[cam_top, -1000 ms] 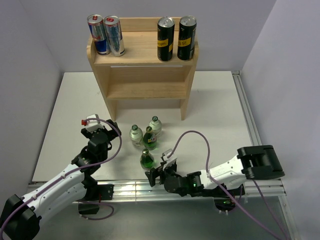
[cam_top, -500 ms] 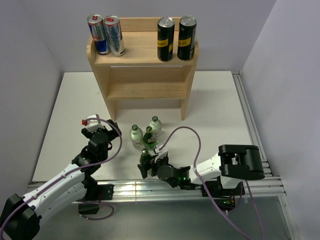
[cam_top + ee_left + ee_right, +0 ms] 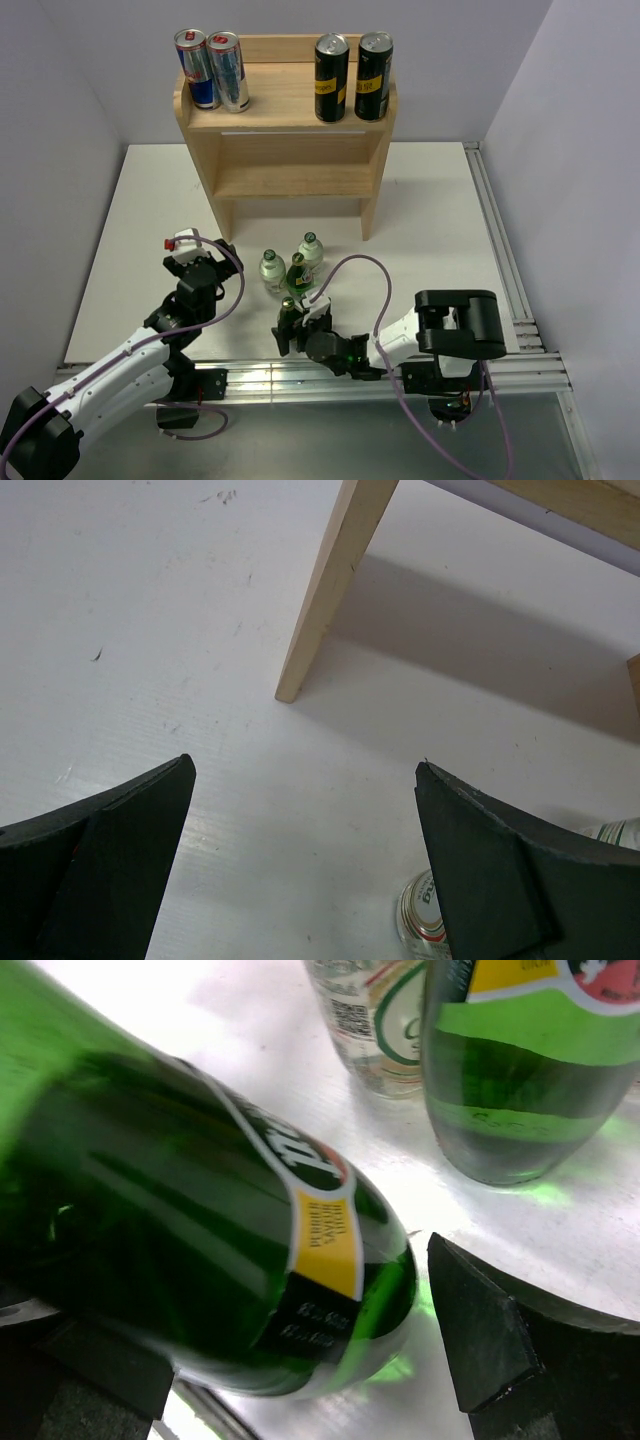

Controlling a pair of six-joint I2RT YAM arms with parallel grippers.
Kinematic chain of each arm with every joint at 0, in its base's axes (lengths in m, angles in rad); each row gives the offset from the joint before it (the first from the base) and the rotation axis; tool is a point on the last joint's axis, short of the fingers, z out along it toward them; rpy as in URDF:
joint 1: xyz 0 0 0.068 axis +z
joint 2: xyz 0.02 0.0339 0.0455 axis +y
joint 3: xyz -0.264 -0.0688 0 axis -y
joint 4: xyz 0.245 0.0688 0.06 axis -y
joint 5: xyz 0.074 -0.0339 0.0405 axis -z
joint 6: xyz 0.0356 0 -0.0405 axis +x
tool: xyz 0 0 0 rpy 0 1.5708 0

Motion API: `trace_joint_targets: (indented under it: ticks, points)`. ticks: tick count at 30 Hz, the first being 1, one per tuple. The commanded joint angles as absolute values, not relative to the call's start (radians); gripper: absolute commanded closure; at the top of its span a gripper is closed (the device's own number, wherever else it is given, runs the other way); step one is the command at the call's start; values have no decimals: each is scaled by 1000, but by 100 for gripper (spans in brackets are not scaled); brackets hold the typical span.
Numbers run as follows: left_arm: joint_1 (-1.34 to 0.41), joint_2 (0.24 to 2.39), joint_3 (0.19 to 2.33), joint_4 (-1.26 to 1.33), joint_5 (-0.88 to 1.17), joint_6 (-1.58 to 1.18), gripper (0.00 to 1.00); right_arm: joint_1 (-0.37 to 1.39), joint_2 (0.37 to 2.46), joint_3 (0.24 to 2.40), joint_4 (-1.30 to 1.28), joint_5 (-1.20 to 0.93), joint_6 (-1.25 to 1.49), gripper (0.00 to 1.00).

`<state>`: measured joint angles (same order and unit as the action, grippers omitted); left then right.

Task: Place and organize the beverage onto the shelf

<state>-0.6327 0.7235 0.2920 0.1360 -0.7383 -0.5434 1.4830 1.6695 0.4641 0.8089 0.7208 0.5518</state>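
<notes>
Green Perrier bottle (image 3: 200, 1250) at table's near-edge centre, straddled by right gripper (image 3: 300, 331). Jaws spread, not clenched; lined up for pickup. Shelf (image 3: 290, 150) at far edge, cans (image 3: 348, 78) grouped on top. Left gripper (image 3: 305, 870) released, idle.

Right wrist view: tilted green bottle (image 3: 200, 1260) is carrying a yellow label patch w/ small dark print. Line 1 is reading approx. "PERRIER"; remaining lines not legible. The black strip below it is showing white chars, too blurred to decode. The clear bottle (image 3: 372, 1030) is showing a QR code and a green curved letter, partly cut off.

Top view: print on blue/silver cans (image 3: 228, 75) and black cans (image 3: 331, 80) is appearing too small to read.
</notes>
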Motion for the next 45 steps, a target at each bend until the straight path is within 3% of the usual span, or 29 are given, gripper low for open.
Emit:
trace_joint_targets:
  ticks: [1, 13, 16, 17, 19, 20, 23, 29, 36, 41, 45]
  points:
    - [-634, 713, 302, 166, -730, -541, 1, 1482, 1706, 494, 877, 816, 557, 2]
    - [-634, 724, 308, 164, -729, -540, 1, 1485, 1786, 546, 925, 899, 522, 9]
    - [-635, 727, 307, 166, -727, -538, 1, 1493, 1802, 568, 922, 920, 512, 22]
    - [-635, 727, 310, 166, -727, -538, 1, 1494, 1805, 571, 925, 923, 511, 34]
    - [-634, 730, 310, 167, -726, -537, 1, 1499, 1813, 572, 930, 925, 512, 46]
    - [-634, 733, 311, 164, -726, -538, 1, 1497, 1813, 577, 925, 920, 512, 63]
    - [-634, 741, 316, 166, -726, -538, 1, 1502, 1801, 592, 875, 943, 525, 100]
    - [-634, 736, 313, 166, -726, -538, 1, 1568, 1695, 670, 631, 1061, 514, 100]
    - [-635, 723, 307, 166, -729, -540, 1, 1606, 1435, 739, 426, 1144, 456, 100]
    - [-634, 715, 304, 166, -730, -540, 1, 1577, 1299, 795, 364, 1172, 347, 100]
    - [-634, 712, 301, 166, -733, -541, 1, 1456, 1198, 811, 348, 1123, 275, 100]
